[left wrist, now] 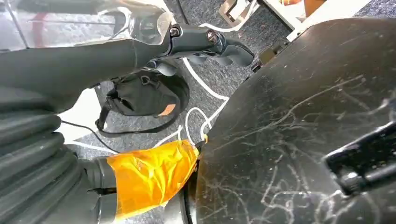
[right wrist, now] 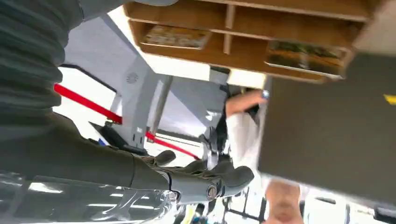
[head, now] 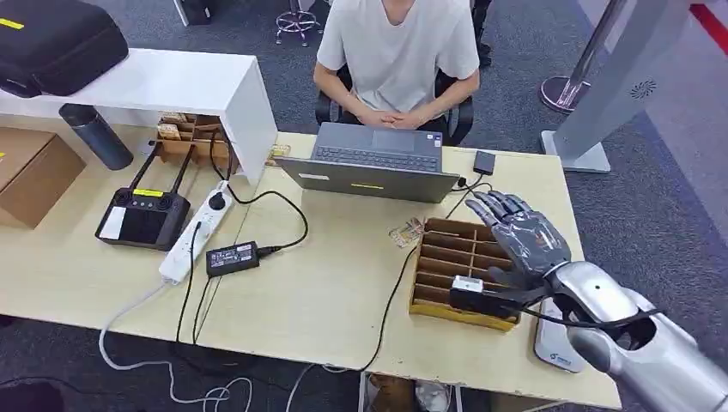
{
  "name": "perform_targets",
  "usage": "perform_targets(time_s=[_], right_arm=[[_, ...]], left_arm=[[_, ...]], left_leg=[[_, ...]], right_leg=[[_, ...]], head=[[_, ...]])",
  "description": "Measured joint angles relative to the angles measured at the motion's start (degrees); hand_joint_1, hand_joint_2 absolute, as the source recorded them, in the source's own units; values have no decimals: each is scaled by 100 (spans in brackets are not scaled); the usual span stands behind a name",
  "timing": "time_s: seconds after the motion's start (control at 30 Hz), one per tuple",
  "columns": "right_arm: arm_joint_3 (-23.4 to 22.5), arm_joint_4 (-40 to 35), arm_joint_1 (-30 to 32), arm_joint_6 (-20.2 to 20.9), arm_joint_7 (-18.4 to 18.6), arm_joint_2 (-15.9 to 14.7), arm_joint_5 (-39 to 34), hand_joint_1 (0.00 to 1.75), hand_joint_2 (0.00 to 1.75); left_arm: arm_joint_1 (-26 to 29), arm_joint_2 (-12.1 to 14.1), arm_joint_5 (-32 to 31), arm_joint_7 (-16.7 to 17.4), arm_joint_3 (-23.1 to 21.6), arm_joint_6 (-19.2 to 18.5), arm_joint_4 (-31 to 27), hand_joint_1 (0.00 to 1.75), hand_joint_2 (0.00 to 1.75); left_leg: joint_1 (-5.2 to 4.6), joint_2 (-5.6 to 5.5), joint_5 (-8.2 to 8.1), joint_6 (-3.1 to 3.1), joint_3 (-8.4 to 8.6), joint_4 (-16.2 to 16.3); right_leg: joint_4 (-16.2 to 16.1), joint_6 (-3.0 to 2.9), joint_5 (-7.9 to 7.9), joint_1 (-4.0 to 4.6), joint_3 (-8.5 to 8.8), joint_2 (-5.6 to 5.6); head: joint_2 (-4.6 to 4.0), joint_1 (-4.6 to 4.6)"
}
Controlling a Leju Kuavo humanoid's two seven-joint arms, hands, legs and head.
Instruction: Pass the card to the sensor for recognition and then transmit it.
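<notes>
Nearest, the right robot hand (head: 524,236) is raised over the wooden slotted tray (head: 433,287) at the right end of the tabletop (head: 326,292), fingers spread and extended, holding nothing. Its posture, palm down above the slots, suggests a reach for a card, judged from the task alone. The hand has dark grey fingers on a silver forearm, with a black cable looped at the wrist.

The left robot hand (left wrist: 201,42) hangs below the tabletop beside the robot's body, over grey carpet. Its dark fingers lie fairly straight with nothing between them; the view is oblique, so this is probably an empty, open posture.

The tray is plain light wood, divided into narrow parallel slots, presumably to keep cards upright and separable. A small white-topped black camera on the right wrist hangs over its near edge. A flat white reader pad (head: 556,348), probably the sensor, lies just beside the tray, partly under the right arm. One clear-sleeved card (head: 405,232) lies flat on the tabletop just beyond the tray's far left corner.

Farther on, a grey laptop (head: 373,163) stands open toward a seated person (head: 395,51).
</notes>
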Motion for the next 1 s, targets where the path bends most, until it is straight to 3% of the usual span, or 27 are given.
perform_targets(time_s=[0.27,0.53,1.0], right_arm=[[-413,81,562,-942,219,483,1017,0,175],[-647,166,802,-1001,310,759,1150,0,175],[-676,221,832,-1010,310,861,1148,0,175]], left_arm=[[-19,42,24,-158,-52,-2,0,0,175],[-20,81,50,-216,-66,-2,0,0,175],[-20,101,52,-217,-74,-2,0,0,175]], left_leg=[[0,-1,0,0,-1,-1],[0,-1,0,0,-1,0],[0,-1,0,0,-1,0]], right_leg=[[0,2,-2,0,1,-2],[0,2,-2,-1,1,-2],[0,2,-2,0,0,-2]], head=[[0,0],[0,0],[0,0]])
